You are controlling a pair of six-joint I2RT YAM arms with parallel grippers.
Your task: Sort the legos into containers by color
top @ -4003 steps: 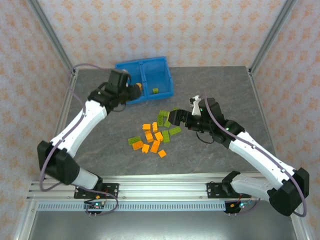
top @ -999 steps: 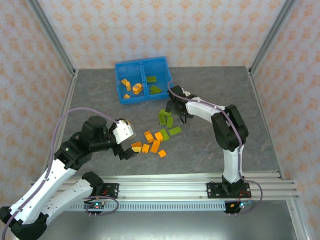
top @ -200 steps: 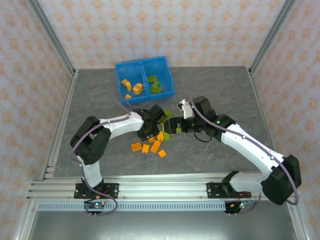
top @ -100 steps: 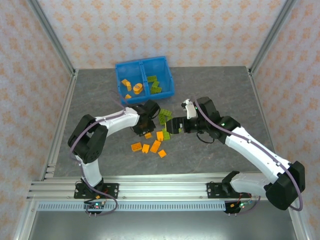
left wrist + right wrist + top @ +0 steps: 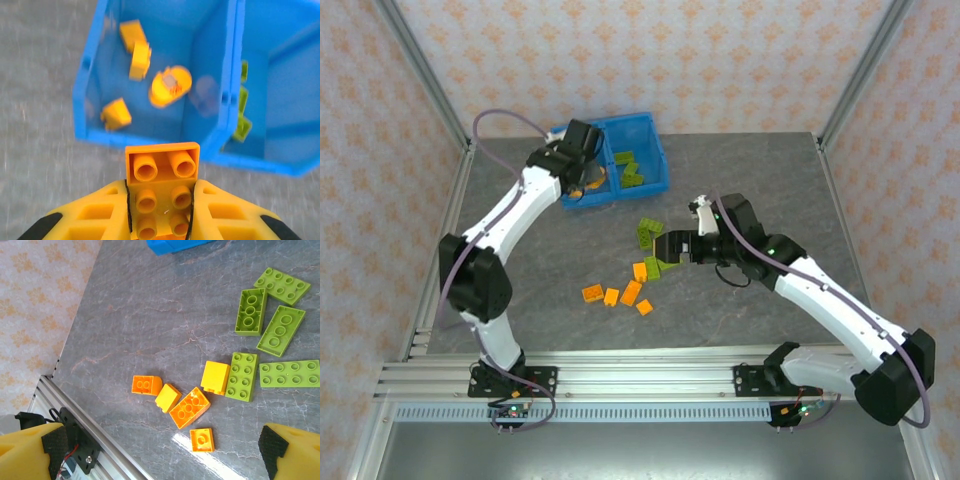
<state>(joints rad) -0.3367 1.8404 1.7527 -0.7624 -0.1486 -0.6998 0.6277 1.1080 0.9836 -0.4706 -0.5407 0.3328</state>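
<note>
**Step in hand: place the held brick in the orange compartment**

1. Condition: the left jaws are closed on an orange brick [image 5: 161, 172], gripped by its two long sides, studs facing the wrist camera; roughly half of the brick projects beyond the fingertips [image 5: 112, 197].
2. Position: the brick hangs at the near wall of the blue bin [image 5: 84, 107], in line with the left compartment [image 5: 200, 45]; that compartment holds orange pieces [image 5: 170, 86], while the right compartment [image 5: 285, 95] holds green bricks [image 5: 242, 125].
3. Procedure, as judged from this position:
   - advance until the whole brick is past the near wall and over the left compartment's floor;
   - keep to the left of the divider [image 5: 235, 60]; the brick sits close to its line, and a release there risks a bounce into the green side;
   - lower before release, since a short drop lessens the chance of the brick skipping out of the shallow bin;
   - open the jaws fully, then lift straight up so that neither fingertip catches the wall.
4. Second arm: the right jaws stand wide apart and empty above the tabletop [image 5: 150, 315], over the loose orange bricks [image 5: 189, 407] and loose green bricks [image 5: 242, 376]; these lie well apart from the bin, so this arm need not cross the path of the left arm.
5. Remaining work: about ten bricks lie unsorted, so the task is judged partly complete.

**Markings**

No brand, label or lettering can be read on the bricks, the bin or the arms; the wall covering carries a repeated floral pattern, not text.
</note>
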